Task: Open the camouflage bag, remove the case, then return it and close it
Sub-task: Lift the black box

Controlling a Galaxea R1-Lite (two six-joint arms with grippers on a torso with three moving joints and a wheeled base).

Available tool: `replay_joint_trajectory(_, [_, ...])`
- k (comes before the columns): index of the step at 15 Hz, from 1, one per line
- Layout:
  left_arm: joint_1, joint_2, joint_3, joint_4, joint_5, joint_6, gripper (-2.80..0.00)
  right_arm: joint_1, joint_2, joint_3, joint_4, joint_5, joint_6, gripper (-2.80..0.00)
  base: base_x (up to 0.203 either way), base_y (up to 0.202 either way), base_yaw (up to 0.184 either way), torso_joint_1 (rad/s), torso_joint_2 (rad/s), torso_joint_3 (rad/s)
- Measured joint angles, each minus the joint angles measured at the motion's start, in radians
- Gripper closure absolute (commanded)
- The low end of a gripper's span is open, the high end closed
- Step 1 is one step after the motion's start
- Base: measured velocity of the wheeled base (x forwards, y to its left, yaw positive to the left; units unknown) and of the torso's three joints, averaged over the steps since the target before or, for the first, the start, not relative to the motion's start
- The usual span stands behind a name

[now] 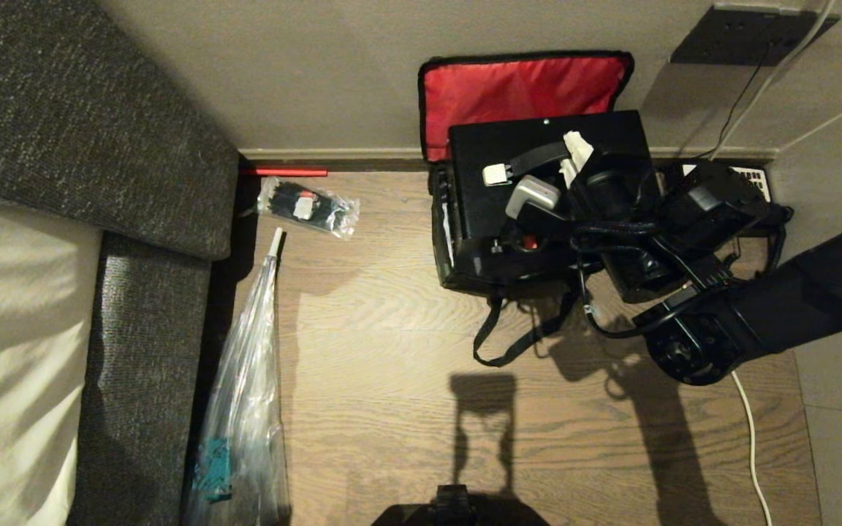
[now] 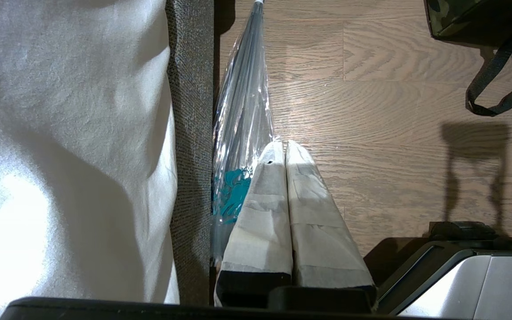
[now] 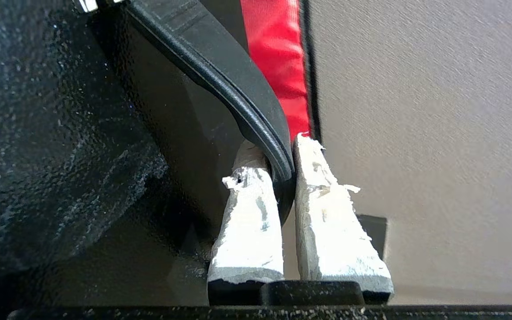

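Head view: camouflage bag [image 1: 465, 270] on the wood floor [image 1: 392, 329] by the wall, red-lined lid [image 1: 523, 91] up; the case [image 1: 538, 146] stands over its opening, right gripper [image 1: 574, 157] at the case handle [image 1: 538, 157]. Left wrist view: left gripper [image 2: 282, 149] pressed together, empty, beside a clear plastic bag [image 2: 242, 111]. Right wrist view: right gripper fingers [image 3: 318, 178] pinch the handle.

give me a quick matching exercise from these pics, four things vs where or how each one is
Things:
1. bag lid
2. case
3. left hand
4. right hand

States:
A. shut on the case's handle
B. shut, holding nothing, over the floor by the sofa
C. open, red lining up against the wall
D. black, held over the open bag

Pairs: 1-C, 2-D, 3-B, 4-A
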Motion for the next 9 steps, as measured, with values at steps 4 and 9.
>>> replay_joint_trajectory(4, [0.0,0.0,0.0,0.0,0.0,0.0,0.0,-0.001,-0.042,0.046,0.001,-0.007,-0.005,0.0,0.0,0.0,0.0,0.0,0.0,0.0])
replay_joint_trajectory(9, [0.0,0.0,0.0,0.0,0.0,0.0,0.0,0.0,-0.075,0.063,0.001,-0.014,-0.027,0.0,0.0,0.0,0.0,0.0,0.0,0.0])
